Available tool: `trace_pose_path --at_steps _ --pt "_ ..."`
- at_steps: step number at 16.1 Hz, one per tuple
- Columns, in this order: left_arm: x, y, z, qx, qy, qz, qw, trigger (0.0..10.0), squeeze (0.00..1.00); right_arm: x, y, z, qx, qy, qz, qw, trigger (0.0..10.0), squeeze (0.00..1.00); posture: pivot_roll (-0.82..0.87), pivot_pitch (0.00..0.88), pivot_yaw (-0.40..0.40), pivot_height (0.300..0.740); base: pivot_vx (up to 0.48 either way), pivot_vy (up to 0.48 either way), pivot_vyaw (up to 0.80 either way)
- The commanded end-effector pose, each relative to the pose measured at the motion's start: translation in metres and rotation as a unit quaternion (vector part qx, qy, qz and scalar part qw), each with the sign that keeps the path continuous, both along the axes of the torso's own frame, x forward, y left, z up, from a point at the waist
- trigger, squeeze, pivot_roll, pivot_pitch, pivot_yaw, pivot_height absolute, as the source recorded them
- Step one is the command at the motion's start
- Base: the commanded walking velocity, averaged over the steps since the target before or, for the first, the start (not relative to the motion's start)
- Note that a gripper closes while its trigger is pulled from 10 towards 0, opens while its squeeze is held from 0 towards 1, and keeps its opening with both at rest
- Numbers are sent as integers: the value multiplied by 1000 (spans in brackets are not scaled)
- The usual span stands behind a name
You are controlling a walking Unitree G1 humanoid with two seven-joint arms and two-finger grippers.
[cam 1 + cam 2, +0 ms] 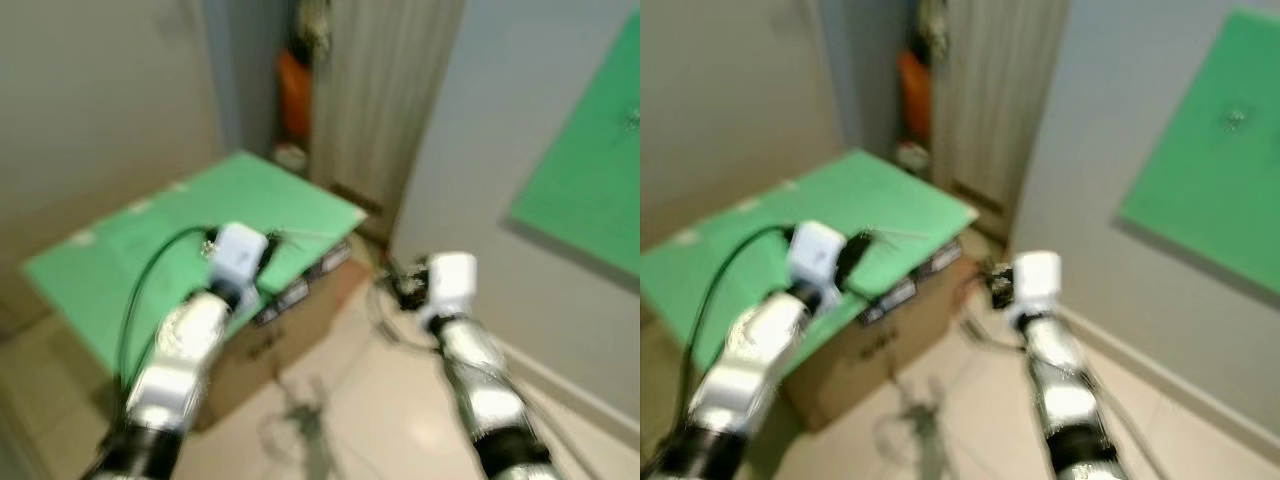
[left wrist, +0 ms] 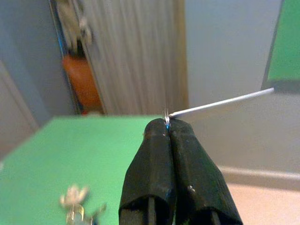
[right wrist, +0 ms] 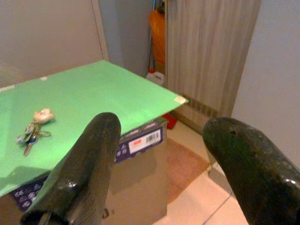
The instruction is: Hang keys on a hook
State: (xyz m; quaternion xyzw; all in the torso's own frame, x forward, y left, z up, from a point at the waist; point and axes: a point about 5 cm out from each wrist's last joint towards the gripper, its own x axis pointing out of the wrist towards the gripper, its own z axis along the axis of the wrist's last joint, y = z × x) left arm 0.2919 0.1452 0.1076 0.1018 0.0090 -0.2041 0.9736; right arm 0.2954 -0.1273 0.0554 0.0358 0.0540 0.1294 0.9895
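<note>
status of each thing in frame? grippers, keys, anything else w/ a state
left gripper: shut on a thin wire, above the green sheet
right gripper: open, holding nothing
keys: lying flat on the green sheet, not hung
cardboard box: on the floor, under the sheet
green wall panel: flat on the wall

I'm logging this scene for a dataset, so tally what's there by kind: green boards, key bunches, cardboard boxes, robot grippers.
Green boards: 2, one on the box, one on the wall
Key bunches: 1
Cardboard boxes: 1
Robot grippers: 2, left gripper, right gripper
Total: 6
</note>
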Motion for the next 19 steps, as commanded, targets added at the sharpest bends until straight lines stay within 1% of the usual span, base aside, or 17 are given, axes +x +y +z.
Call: trace_pose_path --at_steps 1,5,8,9,13,15,16,19 --pt "0 -12 4 0 -6 -27 1000 10000 0 1 -13 3 -11 -10 -14 1000 10000 0 50 0 10 736 480 0 0" --pt "-1 -16 4 8 -9 -46 999 10000 0 -1 -10 1 -13 -10 -12 1000 10000 0 49 0 18 736 480 0 0" --pt "-2 -16 5 5 -9 -55 998 10000 0 -2 -7 1 -12 -12 -10 1000 10000 0 47 0 24 736 480 0 0" --pt "-3 -17 5 6 -7 -60 998 10000 0 -3 -6 -1 -7 -5 -12 1000 10000 0 46 0 26 736 480 0 -531" --pt "-3 -19 4 14 -7 -71 997 10000 0 -3 -8 -1 -2 -5 -15 1000 10000 0 46 0 27 736 480 0 -544" --pt "-4 -22 4 20 -8 -85 996 10000 0 -3 -8 -1 0 -5 -15 1000 10000 0 45 0 28 736 424 0 -550" --pt "-6 -25 4 21 -6 -99 995 10000 0 -3 -8 -1 3 -4 -15 1000 10000 0 45 0 29 736 352 -322 -556" --pt "-6 -26 4 19 -4 -108 994 10000 0 -3 -8 -1 6 -1 -15 1000 10000 0 43 0 32 736 329 -346 -552"
